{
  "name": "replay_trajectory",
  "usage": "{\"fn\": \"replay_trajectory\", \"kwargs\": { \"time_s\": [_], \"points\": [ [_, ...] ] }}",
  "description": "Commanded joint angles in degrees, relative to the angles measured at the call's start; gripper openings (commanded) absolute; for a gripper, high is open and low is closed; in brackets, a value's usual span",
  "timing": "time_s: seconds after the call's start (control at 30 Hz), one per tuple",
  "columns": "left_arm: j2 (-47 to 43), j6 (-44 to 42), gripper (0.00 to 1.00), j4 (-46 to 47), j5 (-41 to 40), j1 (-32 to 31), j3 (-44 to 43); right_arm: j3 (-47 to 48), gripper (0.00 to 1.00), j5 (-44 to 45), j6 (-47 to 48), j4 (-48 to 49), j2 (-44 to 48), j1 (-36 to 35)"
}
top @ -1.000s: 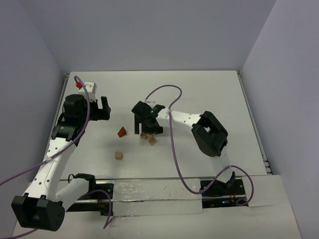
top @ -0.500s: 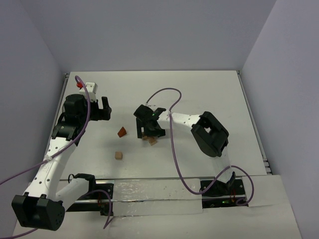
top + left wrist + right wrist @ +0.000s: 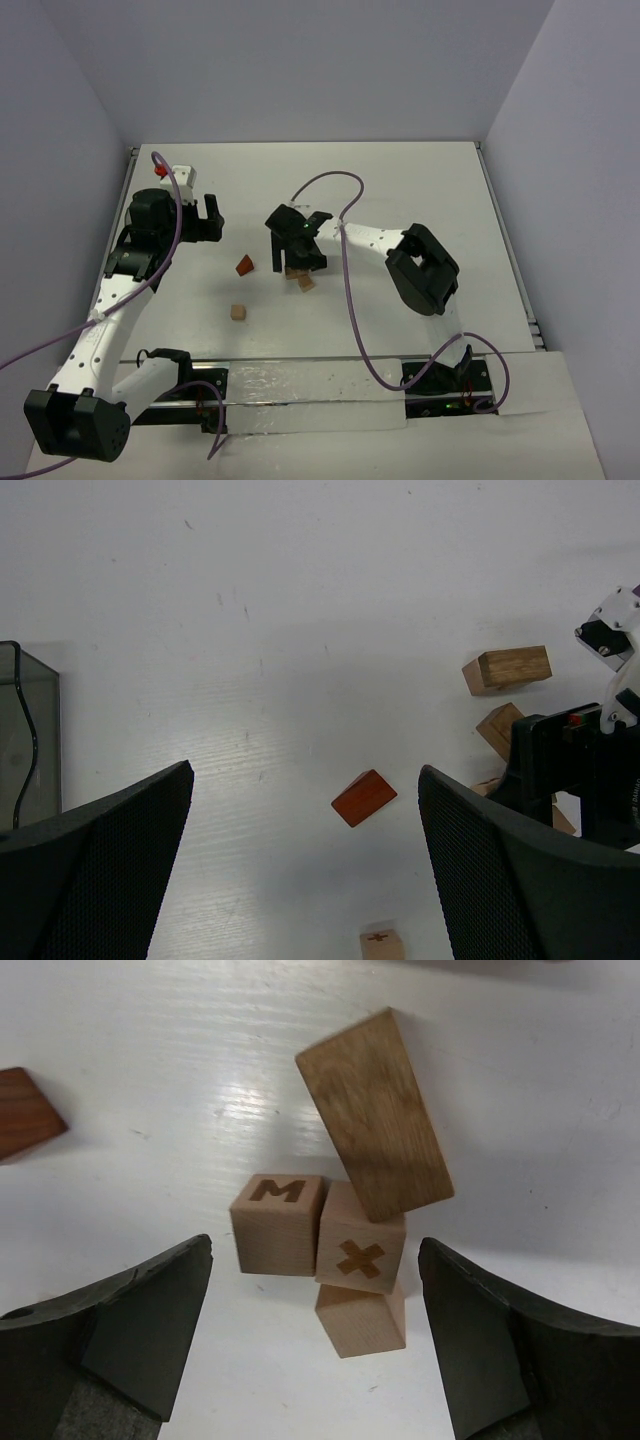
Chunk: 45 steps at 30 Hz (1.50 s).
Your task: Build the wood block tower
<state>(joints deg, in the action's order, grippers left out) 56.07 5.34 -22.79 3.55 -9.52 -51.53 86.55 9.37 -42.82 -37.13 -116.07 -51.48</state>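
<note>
In the right wrist view, a tan cube marked M [image 3: 275, 1222] touches a tan cube marked X [image 3: 360, 1250]. A third tan cube [image 3: 362, 1320] shows just below the X cube; I cannot tell whether the X cube rests on it. A darker oblong wood block [image 3: 375, 1115] overlaps the X cube's far edge. My right gripper [image 3: 315, 1250] is open above this cluster [image 3: 301, 277], one finger on each side. The reddish-brown wedge [image 3: 244, 265] lies to the left, with a lone tan cube [image 3: 237, 312] nearer. My left gripper [image 3: 205, 218] is open and empty, above the wedge [image 3: 364, 797].
A dark translucent bin [image 3: 28, 730] stands at the left edge of the left wrist view. A small white and red part [image 3: 180, 177] is mounted on my left gripper. Purple cables loop over both arms. The lone cube [image 3: 382, 945] bears a plus mark.
My right gripper dipped slightly toward the block cluster and came back up a little. The left arm and the loose blocks have not visibly moved.
</note>
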Motion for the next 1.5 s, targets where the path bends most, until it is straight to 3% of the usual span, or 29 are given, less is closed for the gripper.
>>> {"fn": "replay_trajectory", "kwargs": {
  "time_s": [0.0, 1.2, 1.37, 1.47],
  "points": [
    [-0.12, -0.07, 0.99, 2.58, 1.11, 0.38, -1.82, 3.38, 0.89, 0.92, -1.62, -1.77, 1.55, 0.16],
    [-0.02, -0.07, 0.99, 2.58, 1.18, 0.38, -1.72, 5.40, 0.81, 2.48, -2.37, -4.62, -3.49, -0.64],
    [0.03, -0.07, 0.99, 2.67, 1.11, 0.38, -1.59, 5.24, 0.70, 2.29, -2.45, -4.47, -3.52, -0.66],
    [0.09, -0.07, 0.99, 2.67, 1.11, 0.38, -1.56, 4.63, 0.59, 1.94, -2.62, -4.18, -2.86, -0.76]
  ]
}}
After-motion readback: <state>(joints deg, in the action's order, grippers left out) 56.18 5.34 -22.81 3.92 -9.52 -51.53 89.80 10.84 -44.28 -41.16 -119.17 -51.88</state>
